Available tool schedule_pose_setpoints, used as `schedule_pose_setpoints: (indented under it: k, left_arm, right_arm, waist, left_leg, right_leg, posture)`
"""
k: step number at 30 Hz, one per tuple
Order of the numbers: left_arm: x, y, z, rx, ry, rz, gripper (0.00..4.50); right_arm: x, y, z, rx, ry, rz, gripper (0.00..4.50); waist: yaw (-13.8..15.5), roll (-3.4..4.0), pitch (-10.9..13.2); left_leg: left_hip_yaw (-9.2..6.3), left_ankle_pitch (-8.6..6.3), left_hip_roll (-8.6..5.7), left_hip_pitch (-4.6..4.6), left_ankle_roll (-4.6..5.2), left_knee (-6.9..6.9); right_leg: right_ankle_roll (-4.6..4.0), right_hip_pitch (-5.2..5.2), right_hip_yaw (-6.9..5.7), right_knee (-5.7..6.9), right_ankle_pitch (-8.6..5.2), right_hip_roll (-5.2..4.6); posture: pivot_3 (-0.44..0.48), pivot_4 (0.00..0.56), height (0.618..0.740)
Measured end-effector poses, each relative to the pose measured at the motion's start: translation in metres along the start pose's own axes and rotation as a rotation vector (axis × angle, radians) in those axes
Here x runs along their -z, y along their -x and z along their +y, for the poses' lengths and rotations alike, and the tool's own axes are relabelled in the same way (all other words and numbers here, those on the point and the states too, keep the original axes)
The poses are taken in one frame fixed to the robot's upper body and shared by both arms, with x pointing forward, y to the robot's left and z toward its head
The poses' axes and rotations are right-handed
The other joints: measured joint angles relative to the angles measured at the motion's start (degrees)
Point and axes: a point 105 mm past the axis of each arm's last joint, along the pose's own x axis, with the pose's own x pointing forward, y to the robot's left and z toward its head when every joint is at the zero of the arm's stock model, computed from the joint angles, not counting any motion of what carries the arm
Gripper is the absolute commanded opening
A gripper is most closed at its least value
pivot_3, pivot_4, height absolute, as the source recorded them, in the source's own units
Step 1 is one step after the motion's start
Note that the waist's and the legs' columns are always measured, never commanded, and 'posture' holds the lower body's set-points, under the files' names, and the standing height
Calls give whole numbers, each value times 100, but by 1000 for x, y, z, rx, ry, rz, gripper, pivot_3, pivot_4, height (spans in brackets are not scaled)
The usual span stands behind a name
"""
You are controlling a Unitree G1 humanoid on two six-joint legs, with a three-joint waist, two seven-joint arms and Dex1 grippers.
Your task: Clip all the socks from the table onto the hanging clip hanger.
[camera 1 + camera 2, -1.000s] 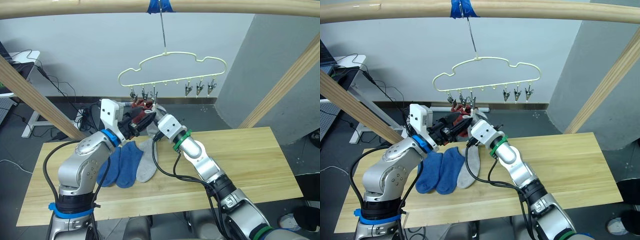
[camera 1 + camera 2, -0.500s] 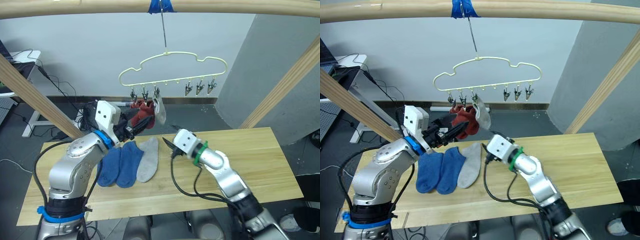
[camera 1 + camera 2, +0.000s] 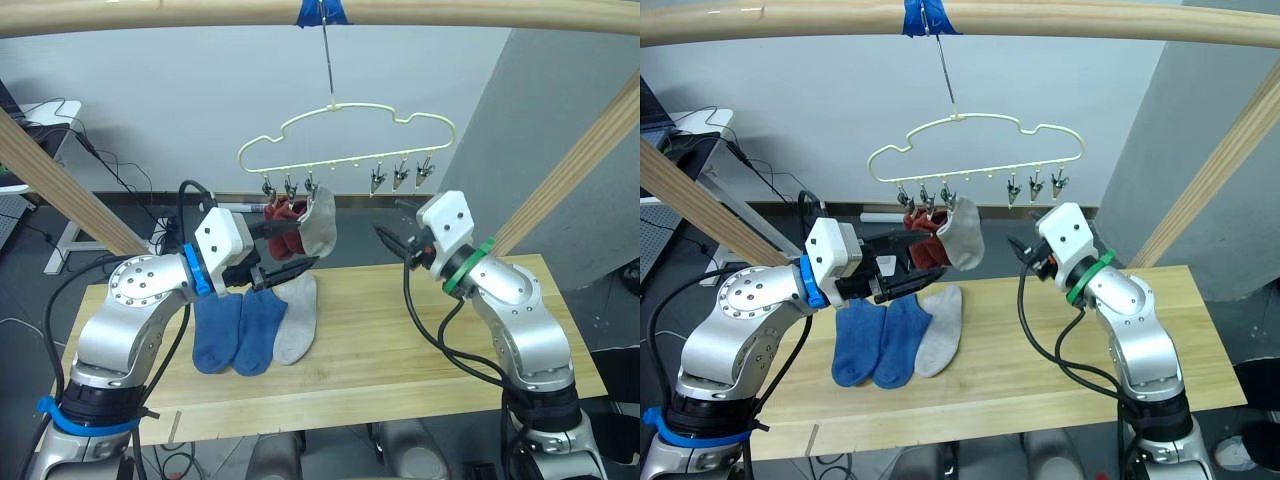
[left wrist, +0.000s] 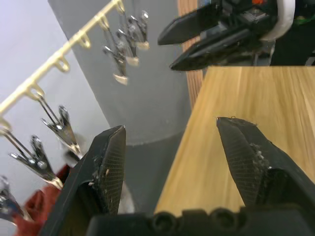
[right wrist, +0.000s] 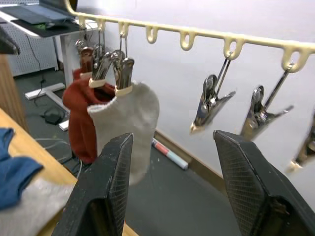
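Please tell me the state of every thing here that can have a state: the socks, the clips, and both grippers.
Red socks: clipped, hanging.
Grey sock on the hanger: clipped, hanging.
Grey sock on the table: lying flat, not clipped.
Two blue socks: lying flat, not clipped.
Three clips on the robot's right: empty.
Left gripper: open, empty.
Right gripper: open, empty.

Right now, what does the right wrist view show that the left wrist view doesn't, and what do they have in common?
The right wrist view shows the light grey sock hanging from a clip, mostly visible, a blue sock on the table edge, and the open right gripper from behind. The left wrist view shows the open left gripper, a bare stretch of the table, and the right gripper from the front. Both show the clip hanger with free silver clips and the hanging rust red socks.
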Motion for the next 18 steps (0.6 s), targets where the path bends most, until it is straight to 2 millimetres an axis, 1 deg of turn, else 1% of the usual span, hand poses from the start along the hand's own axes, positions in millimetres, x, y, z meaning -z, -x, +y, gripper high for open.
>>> schedule_pose_setpoints:
  k: [1, 11, 18]
  left_arm:
    - [0, -1, 0, -3, 5, 0, 3242]
    - [2, -5, -1, -24, 34, -7, 3242]
    - [-3, -11, -2, -17, 42, -33, 3242]
  right_arm:
    - [0, -2, 0, 3, -12, 3, 2181]
    - [2, -21, -8, 56, -100, 55, 2181]
    - [5, -32, -13, 83, -129, 95, 2181]
  waist:
    - [0, 0, 0]
    - [0, 0, 0]
    - [-4, 0, 0]
  left_leg:
    - [0, 0, 0, -4, 0, 0]
    - [-8, 0, 0, -12, 0, 2]
    - [-8, 0, -1, -13, 0, 2]
  right_leg:
    - [0, -3, -1, -2, 0, 0]
    - [0, -8, -7, 1, 0, -1]
    - [-1, -8, -9, 1, 0, -1]
  posture:
    - [-151, 239, 740]
    - [-155, 233, 740]
    - [-159, 229, 740]
